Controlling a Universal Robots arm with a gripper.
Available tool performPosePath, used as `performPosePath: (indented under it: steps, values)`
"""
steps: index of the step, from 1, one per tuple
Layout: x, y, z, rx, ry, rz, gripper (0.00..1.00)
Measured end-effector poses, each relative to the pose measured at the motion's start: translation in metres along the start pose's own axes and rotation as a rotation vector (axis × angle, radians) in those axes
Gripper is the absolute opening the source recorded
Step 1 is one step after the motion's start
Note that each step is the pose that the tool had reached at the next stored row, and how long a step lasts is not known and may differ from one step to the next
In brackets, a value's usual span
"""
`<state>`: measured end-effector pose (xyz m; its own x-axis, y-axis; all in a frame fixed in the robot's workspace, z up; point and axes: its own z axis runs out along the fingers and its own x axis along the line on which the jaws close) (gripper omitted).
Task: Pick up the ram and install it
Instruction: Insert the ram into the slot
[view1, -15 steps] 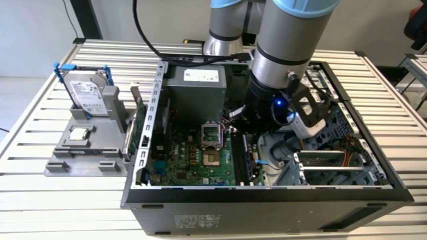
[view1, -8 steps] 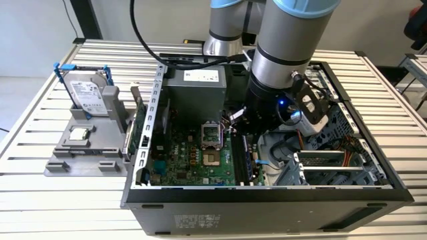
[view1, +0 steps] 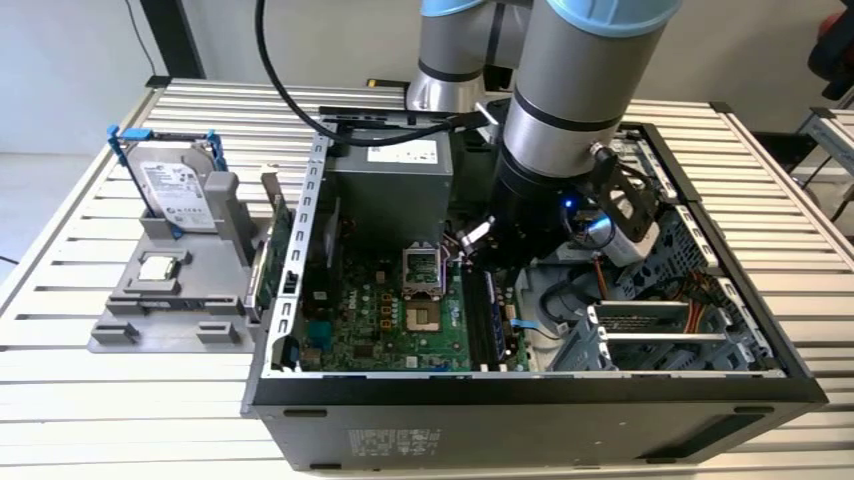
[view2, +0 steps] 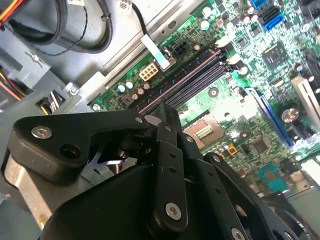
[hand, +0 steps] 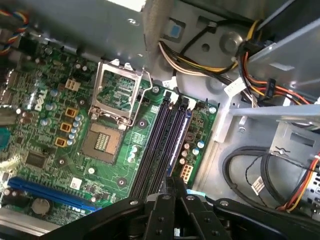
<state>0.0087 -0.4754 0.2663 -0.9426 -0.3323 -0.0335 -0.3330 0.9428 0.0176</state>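
The ram (view1: 268, 258), a thin board, stands on edge in the memory slots on the motherboard, inside the case in the exterior view. My gripper (view1: 483, 258) hangs inside the open computer case, right at the ram, over its slot. It sits low over the row of black memory slots (hand: 159, 145) on the green motherboard (view1: 380, 320). In both wrist views the black fingers (view2: 167, 135) lie together with nothing seen between them, the gripper (hand: 172, 184) pointing at the slots (view2: 182, 82).
The holder carries a silver hard drive with blue rails (view1: 174, 180) and a small square processor chip (view1: 159, 267). Inside the case are the open processor socket (hand: 107, 127), the power supply (view1: 391, 170), cable bundles (hand: 250, 172) and a drive cage (view1: 661, 335). The slatted table (view1: 107, 400) surrounds the case.
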Motion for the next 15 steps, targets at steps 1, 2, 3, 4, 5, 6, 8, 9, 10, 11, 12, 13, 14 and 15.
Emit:
performPosePath:
  steps: [1, 2, 3, 4, 5, 6, 8, 9, 10, 11, 12, 13, 14, 15]
  values:
    - [0.0000, 0.0000, 0.0000, -0.0005, 0.0002, -0.014, 0.00]
    - [0.0000, 0.0000, 0.0000, -0.0009, 0.0004, -0.027, 0.00]
    - [0.0000, 0.0000, 0.0000, -0.0013, 0.0007, -0.039, 0.00]
    - [0.0000, 0.0000, 0.0000, -0.0017, 0.0009, -0.051, 0.00]
    - [0.0000, 0.0000, 0.0000, -0.0022, 0.0011, -0.064, 0.00]
    - [0.0000, 0.0000, 0.0000, -0.0025, 0.0013, -0.076, 0.00]
    - [0.0000, 0.0000, 0.0000, -0.0034, 0.0018, -0.101, 0.00]
    - [0.0000, 0.0000, 0.0000, -0.0038, 0.0020, -0.113, 0.00]
    - [0.0000, 0.0000, 0.0000, -0.0042, 0.0022, -0.126, 0.00]
    - [0.0000, 0.0000, 0.0000, -0.0046, 0.0024, -0.137, 0.00]
    - [0.0000, 0.0000, 0.0000, -0.0050, 0.0026, -0.148, 0.00]
    - [0.0000, 0.0000, 0.0000, -0.0054, 0.0028, -0.159, 0.00]
    - [0.0000, 0.0000, 0.0000, -0.0057, 0.0030, -0.170, 0.00]
    - [0.0000, 0.0000, 0.0000, -0.0060, 0.0033, -0.181, 0.00]
